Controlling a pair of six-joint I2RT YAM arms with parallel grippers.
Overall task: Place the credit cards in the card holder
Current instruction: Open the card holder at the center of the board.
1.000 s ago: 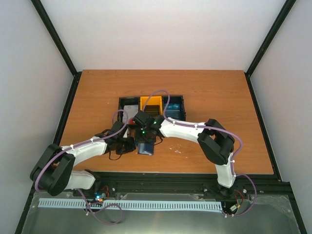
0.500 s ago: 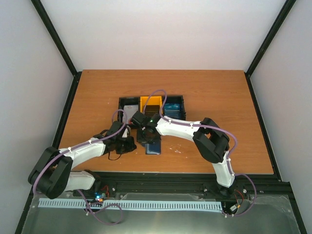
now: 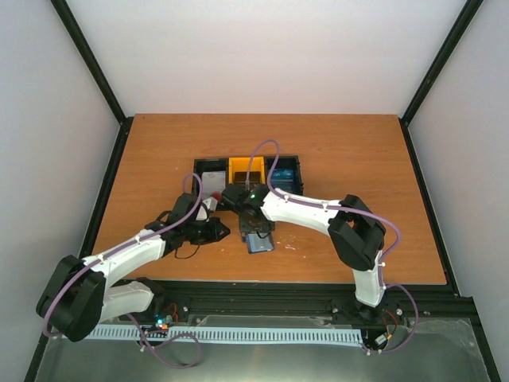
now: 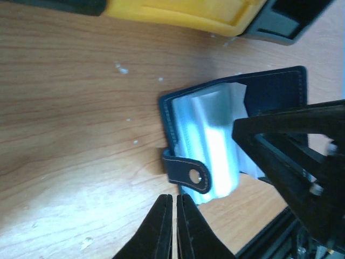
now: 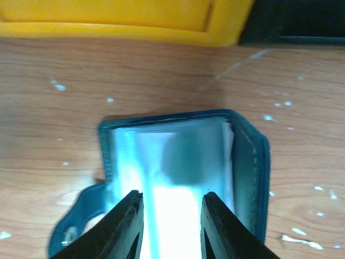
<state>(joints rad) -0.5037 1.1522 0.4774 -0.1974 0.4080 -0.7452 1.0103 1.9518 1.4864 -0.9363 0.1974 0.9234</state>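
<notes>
Holder [image 5: 247,162] lies open on the worktop [image 5: 54,135]; right gripper [image 5: 171,202] hangs over its pale pockets, jaws partly apart, empty. Left gripper [image 4: 173,204] pinched together beside it, empty.

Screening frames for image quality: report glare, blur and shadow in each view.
Right wrist: glare whitens the pockets of the card holder, a dark round patch mid-pocket; the right fingers are featureless black. Left wrist: same glare, the left fingers equally dark. Top external: evenly lit, sharp, the holder tiny.

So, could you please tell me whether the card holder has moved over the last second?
Yes. The card holder has slid right, ending nearer below the bin tray's right-hand compartment.
</notes>
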